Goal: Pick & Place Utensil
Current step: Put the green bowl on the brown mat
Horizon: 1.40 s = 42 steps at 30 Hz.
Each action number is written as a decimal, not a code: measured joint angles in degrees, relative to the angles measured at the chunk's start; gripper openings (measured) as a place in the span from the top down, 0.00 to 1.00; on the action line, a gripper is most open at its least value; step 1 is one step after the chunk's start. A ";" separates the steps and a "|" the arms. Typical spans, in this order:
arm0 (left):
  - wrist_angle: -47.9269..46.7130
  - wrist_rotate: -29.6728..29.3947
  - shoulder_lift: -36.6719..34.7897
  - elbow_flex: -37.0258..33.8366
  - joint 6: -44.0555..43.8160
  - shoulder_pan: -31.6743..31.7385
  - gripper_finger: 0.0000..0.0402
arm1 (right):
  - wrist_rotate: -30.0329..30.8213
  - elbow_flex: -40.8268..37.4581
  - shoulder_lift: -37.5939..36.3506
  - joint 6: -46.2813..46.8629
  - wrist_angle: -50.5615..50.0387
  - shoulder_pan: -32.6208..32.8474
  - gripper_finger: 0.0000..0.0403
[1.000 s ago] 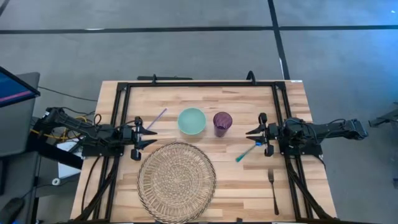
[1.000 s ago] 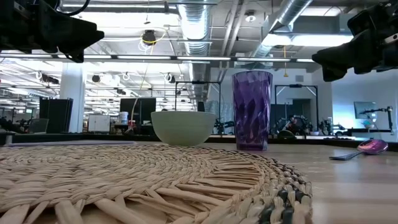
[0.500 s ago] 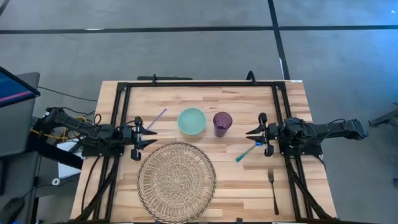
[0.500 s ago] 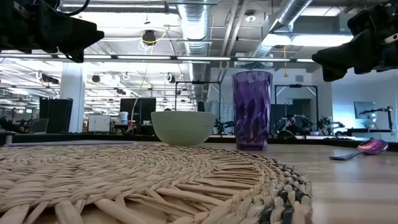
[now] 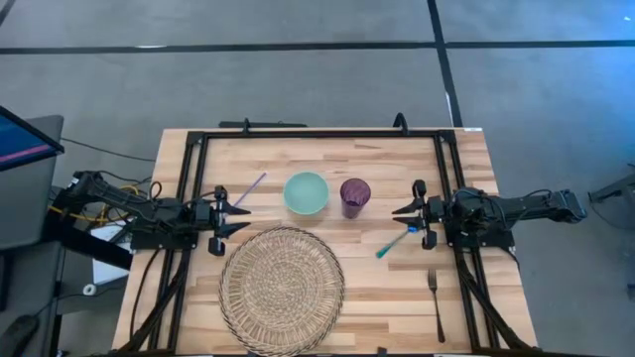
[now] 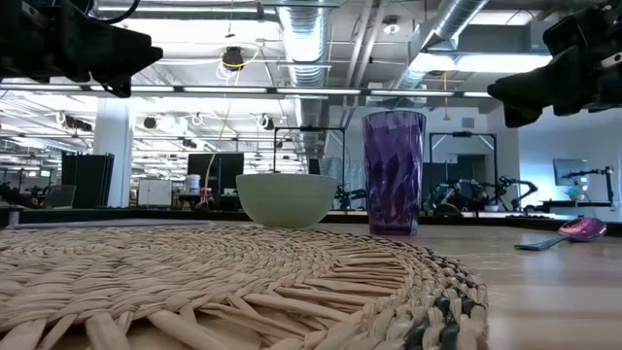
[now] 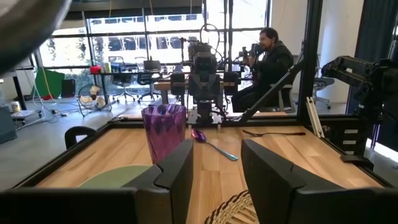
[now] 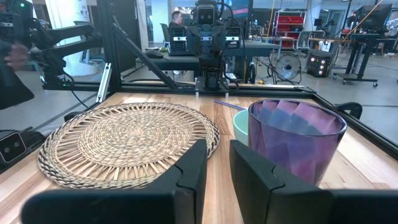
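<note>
A spoon with a teal handle and purple bowl lies flat on the wood just in front of my right gripper; it also shows in the left wrist view. A dark fork lies near the right front corner. A thin purple utensil lies by my left gripper. Both grippers hover above the table at its side edges, pointing inward. Both are open with nothing between the fingers, the left wider than the right.
A round woven placemat lies at the front middle. Behind it stand a pale green bowl and a purple cup. A black frame runs round the table. A person sits in the room beyond the table.
</note>
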 joint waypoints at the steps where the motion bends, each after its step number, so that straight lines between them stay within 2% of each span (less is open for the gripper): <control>1: 0.05 0.00 0.02 -0.02 0.00 0.01 0.66 | 0.00 0.00 0.00 0.02 0.00 0.01 0.84; 6: 0.67 0.00 0.02 0.00 -0.42 0.00 0.66 | -0.02 0.01 0.02 0.01 0.00 0.00 0.84; 12: 1.32 0.00 0.02 -0.02 -5.00 0.00 0.66 | -0.02 0.01 0.02 0.02 0.00 0.01 0.84; 17: 4.73 -0.01 0.02 0.03 -5.13 0.00 0.66 | 0.00 -0.01 0.00 -0.01 0.00 0.01 0.84; 23: 4.81 0.00 2.59 4.92 -3.78 0.00 0.66 | 0.00 0.01 0.02 0.01 0.00 -0.01 0.84; 27: 4.76 0.00 9.16 9.72 -1.14 0.00 0.66 | -0.01 0.00 0.00 0.01 0.00 -0.01 0.84; 33: 3.03 0.00 24.00 18.44 -0.50 0.00 0.66 | 0.00 -0.01 -0.01 -0.42 0.00 -0.02 0.84; 39: -13.62 0.21 39.22 30.12 -4.62 1.65 0.66 | 0.00 0.00 -0.01 9.23 2.17 0.05 0.84; 42: -17.66 0.20 46.18 34.75 -4.87 4.97 0.66 | 0.00 -0.01 -0.01 10.08 2.34 0.05 0.84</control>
